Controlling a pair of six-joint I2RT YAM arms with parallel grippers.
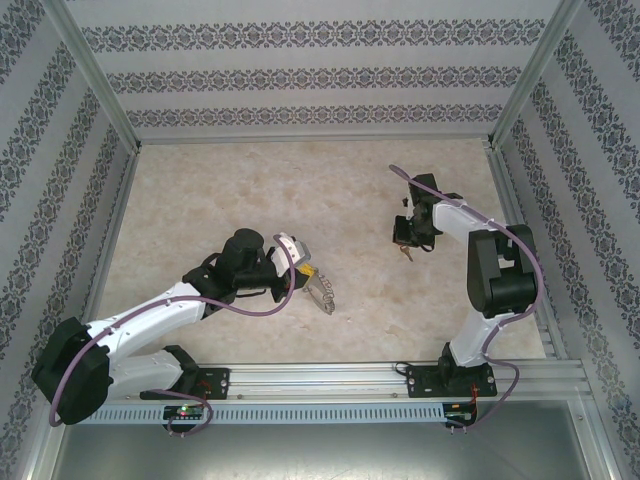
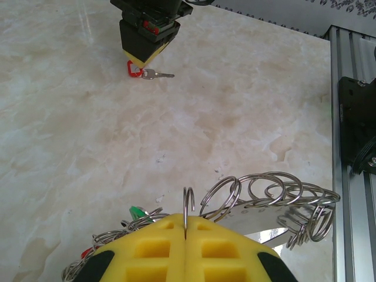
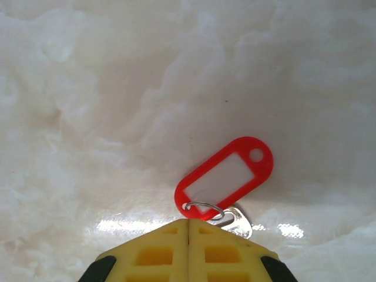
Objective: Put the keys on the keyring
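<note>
Kid: Keys — where are they?
Pal: The red key [image 3: 226, 176] lies on the table [image 3: 88, 88], over on the right half. Its red head is flat on the pale top, and a small ring [image 3: 200, 205] joins it to the silver part.
Kid: Who has it?
Pal: The right gripper [image 3: 188, 226]. It is pinched tight shut, and the small ring is nipped at its tip.
Kid: And the green key?
Pal: The green key [image 2: 138, 211] is in with the keyring [image 2: 276, 202]. Just a bit of green peeks out among the loops, so I cannot tell if it is hooked on.
Kid: Where is the keyring?
Pal: Near the middle of the table, well apart from the red key. It is a bunch of shiny loops — the left gripper [image 2: 185, 226] is squeezed shut on one thin loop that stands up at its tip. The other loops spread out to both sides. They hang clear of the table.
</note>
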